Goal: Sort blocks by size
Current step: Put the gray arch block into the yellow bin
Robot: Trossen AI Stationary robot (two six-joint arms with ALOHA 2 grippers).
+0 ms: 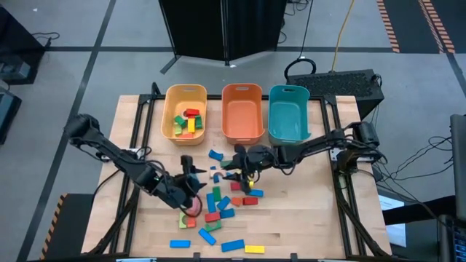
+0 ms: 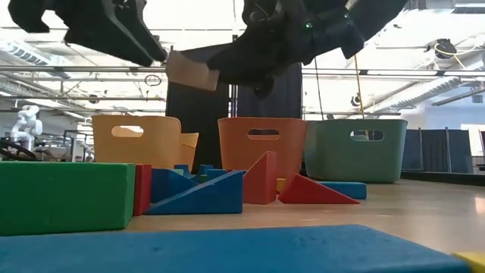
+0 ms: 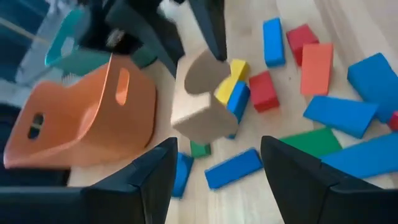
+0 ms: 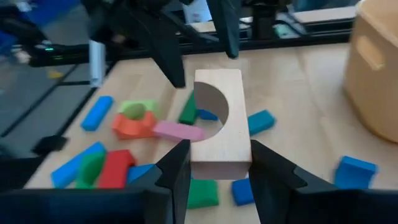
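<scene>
A natural-wood arch block (image 1: 215, 173) hangs in the air over the middle of the table, between my two grippers. My right gripper (image 1: 228, 169) comes from the table's right and is shut on it. The block also shows in the right wrist view (image 4: 217, 118). My left gripper (image 1: 195, 169) comes from the left and is open. Its fingers (image 3: 158, 177) stop just short of the block's other end (image 3: 202, 124). Several coloured blocks (image 1: 218, 207) lie loose on the table below. My right gripper pinches the arch block between its two fingers by the two long side faces, at the end nearest the wrist (image 4: 200, 155). The fingers come roughly level from the table's right and lie along the block. The block juts forward past the fingertips, clear of the table.
Three bins stand in a row at the far edge: a yellow one (image 1: 185, 124) with several blocks inside, an orange one (image 1: 242, 135) and a teal one (image 1: 289, 135). Red, blue and green blocks (image 2: 227, 189) lie scattered across the near half of the table.
</scene>
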